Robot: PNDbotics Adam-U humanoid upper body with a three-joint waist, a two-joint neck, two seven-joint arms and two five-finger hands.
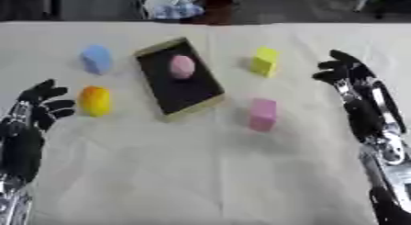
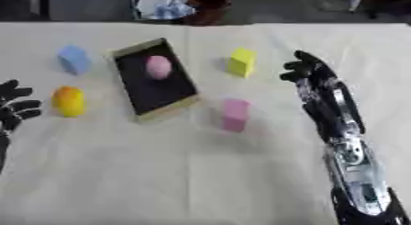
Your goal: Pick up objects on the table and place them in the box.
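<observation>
A shallow box (image 1: 192,107) with a black inside and tan rim lies tilted at the table's middle. A pink egg-shaped object (image 1: 182,66) rests inside its far end. Around it lie a blue block (image 1: 96,59), an orange-yellow rounded object (image 1: 95,100), a yellow block (image 1: 265,61) and a pink block (image 1: 262,114). My left hand (image 1: 41,104) sits at the left edge, just left of the orange object, fingers relaxed and holding nothing. My right hand (image 1: 341,69) hovers right of the yellow block, fingers loosely bent and empty.
A pale cloth (image 1: 201,173) covers the table, with bare room across the near half. Beyond the far edge sit a dark brown object (image 2: 207,10) and a bluish-white bundle (image 1: 175,8).
</observation>
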